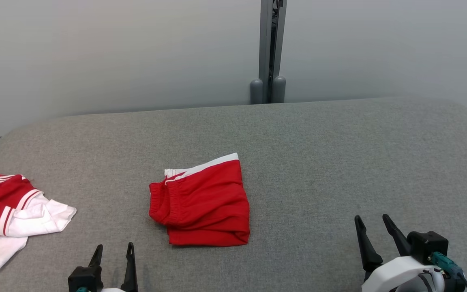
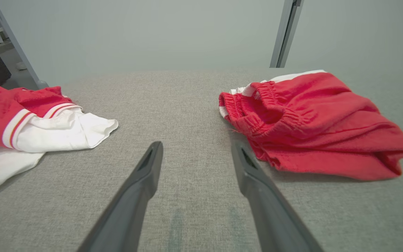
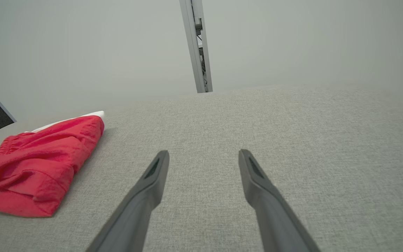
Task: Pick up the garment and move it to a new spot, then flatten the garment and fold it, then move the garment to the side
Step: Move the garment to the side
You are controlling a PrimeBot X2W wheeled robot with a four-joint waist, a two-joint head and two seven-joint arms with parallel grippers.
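L gripper (image 1: 114, 245) and R gripper (image 1: 371, 217) both released, empty. Red shorts (image 1: 203, 200) loosely bunched, ahead-right of L, untouched. Step, judged: pick up. Next: grip right edge with R.

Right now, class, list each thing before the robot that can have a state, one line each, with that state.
Red shorts: loosely bunched, lying mid-way on the grey surface, not held.
Red and white garment: crumpled, at the surface's left edge.
Left gripper: open, empty, apart from the shorts.
Right gripper: open, empty, over bare surface.
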